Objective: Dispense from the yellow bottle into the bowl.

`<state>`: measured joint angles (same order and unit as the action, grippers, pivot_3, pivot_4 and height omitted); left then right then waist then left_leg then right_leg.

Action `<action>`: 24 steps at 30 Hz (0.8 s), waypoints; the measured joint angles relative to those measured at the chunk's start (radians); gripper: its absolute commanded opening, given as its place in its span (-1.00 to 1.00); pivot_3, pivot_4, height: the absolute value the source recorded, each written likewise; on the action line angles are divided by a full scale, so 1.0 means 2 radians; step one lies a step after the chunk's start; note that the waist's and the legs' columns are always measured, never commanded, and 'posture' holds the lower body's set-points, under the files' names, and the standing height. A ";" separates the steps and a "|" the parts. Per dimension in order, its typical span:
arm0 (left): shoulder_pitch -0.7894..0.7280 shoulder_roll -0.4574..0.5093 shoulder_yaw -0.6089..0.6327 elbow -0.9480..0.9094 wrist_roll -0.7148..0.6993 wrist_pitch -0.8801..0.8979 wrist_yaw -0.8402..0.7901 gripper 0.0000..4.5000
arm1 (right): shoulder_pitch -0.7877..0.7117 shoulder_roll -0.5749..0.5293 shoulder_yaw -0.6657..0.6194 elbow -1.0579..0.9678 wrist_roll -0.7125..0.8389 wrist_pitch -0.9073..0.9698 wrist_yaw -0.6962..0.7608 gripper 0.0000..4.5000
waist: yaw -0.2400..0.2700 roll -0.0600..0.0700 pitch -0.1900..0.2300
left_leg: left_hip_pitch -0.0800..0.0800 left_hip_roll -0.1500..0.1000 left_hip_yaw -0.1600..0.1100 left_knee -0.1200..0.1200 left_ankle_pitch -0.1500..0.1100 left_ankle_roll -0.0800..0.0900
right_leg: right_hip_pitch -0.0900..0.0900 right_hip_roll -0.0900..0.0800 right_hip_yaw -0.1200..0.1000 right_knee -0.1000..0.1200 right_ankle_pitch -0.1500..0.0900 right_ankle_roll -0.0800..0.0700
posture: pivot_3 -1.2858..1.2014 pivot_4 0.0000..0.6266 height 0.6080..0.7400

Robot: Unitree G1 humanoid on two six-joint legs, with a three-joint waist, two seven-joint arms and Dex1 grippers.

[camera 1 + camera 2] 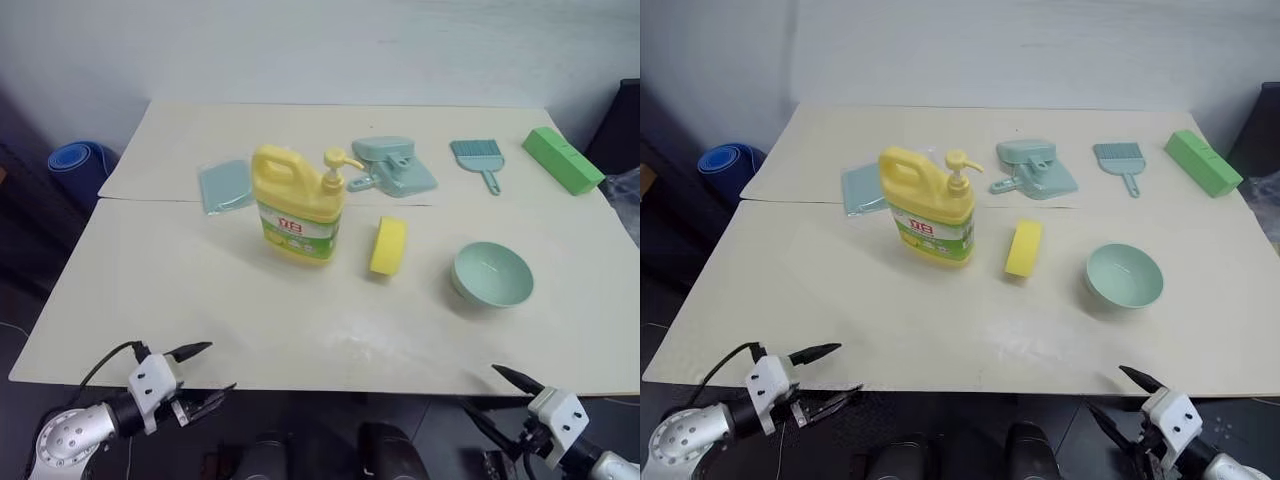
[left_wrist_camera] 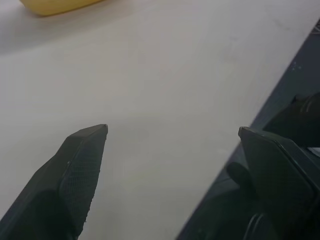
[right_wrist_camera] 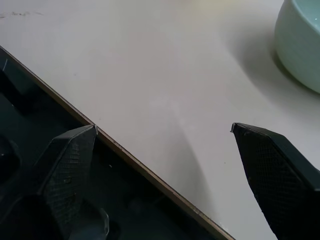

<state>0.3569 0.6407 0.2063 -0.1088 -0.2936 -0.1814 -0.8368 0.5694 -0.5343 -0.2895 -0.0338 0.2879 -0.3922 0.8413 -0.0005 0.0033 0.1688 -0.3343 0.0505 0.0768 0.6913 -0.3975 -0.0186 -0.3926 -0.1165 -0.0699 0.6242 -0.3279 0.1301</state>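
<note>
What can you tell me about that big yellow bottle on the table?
The yellow bottle is a large plastic-looking jug with a moulded handle, a yellow pump top and a green-white label with red characters. It stands upright on the table, with nothing touching it, a yellow sponge beside it on the robot's right.

Bottle (image 1: 295, 215) mid-table (image 1: 200, 290); sponge (image 1: 387, 246) right of it; bowl (image 1: 491, 273) further right.

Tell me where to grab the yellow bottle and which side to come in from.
Probably grip the moulded handle of the yellow bottle, coming from the robot's left with the open left gripper. The jug stands upright with the handle loop on its left side and the pump top on its right, spout toward the bowl. That leaves the open right gripper free for the pump.
</note>
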 measured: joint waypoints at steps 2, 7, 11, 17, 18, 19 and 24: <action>-0.011 0.003 -0.001 0.000 -0.008 0.016 -0.005 0.97 | -0.002 0.000 0.000 0.000 0.001 0.000 -0.001 1.00 | 0.000 0.000 0.000 | 0.000 0.000 0.000 0.000 0.000 0.000 | 0.000 0.000 0.000 0.000 0.000 0.000 | 0.03 -0.52 1.00; -0.045 -0.011 -0.017 -0.049 -0.086 0.089 -0.033 0.97 | -0.051 0.003 -0.021 -0.030 0.035 0.043 -0.040 1.00 | -0.001 0.000 0.000 | 0.000 0.000 0.000 0.001 0.000 0.000 | 0.000 0.000 0.000 0.002 0.000 0.000 | 0.03 -0.52 1.00; -0.100 -0.017 -0.033 -0.091 -0.116 0.128 -0.037 0.97 | -0.136 -0.007 -0.019 -0.043 0.029 0.117 -0.088 1.00 | -0.001 0.000 0.000 | 0.000 0.000 0.000 0.001 0.000 0.000 | 0.000 0.000 0.001 0.002 0.000 0.000 | 0.03 -0.52 1.00; -0.144 -0.030 -0.056 -0.115 -0.116 0.149 -0.029 0.97 | -0.278 -0.018 0.045 -0.047 0.015 0.271 -0.127 1.00 | -0.002 0.001 -0.001 | -0.001 0.000 0.000 0.002 0.000 0.000 | -0.001 0.001 0.000 0.003 0.000 0.001 | 0.03 -0.52 1.00; -0.153 -0.034 -0.057 -0.117 -0.116 0.151 -0.026 0.97 | -0.300 -0.012 0.062 -0.051 0.014 0.296 -0.134 1.00 | -0.002 0.001 -0.001 | -0.001 0.000 0.000 0.002 0.000 0.000 | -0.001 0.001 0.000 0.003 0.000 0.001 | 0.03 -0.52 1.00; -0.158 -0.035 -0.056 -0.119 -0.116 0.153 -0.025 0.97 | -0.330 0.006 0.077 -0.051 0.012 0.327 -0.149 1.00 | -0.003 0.001 -0.001 | -0.001 0.001 0.000 0.002 0.000 0.000 | -0.001 0.001 0.000 0.003 0.000 0.001 | 0.03 -0.52 1.00; -0.158 -0.037 -0.064 -0.122 -0.116 0.166 -0.023 0.97 | -0.493 0.117 0.138 -0.031 -0.013 0.476 -0.270 1.00 | -0.010 0.002 0.000 | -0.002 0.000 -0.002 0.002 0.000 -0.001 | -0.003 0.000 0.000 0.006 0.000 0.001 | 0.03 -0.52 1.00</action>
<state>0.0403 0.5658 0.0783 -0.3530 -0.5256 0.1511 -0.8834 -0.4164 -0.2998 -0.0138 -0.0957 0.2622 0.5606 0.3010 -0.0203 0.0065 0.1681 -0.3392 0.0507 0.0737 0.6952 -0.3970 -0.0199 -0.3983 -0.1157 -0.0704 0.6362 -0.3271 0.1315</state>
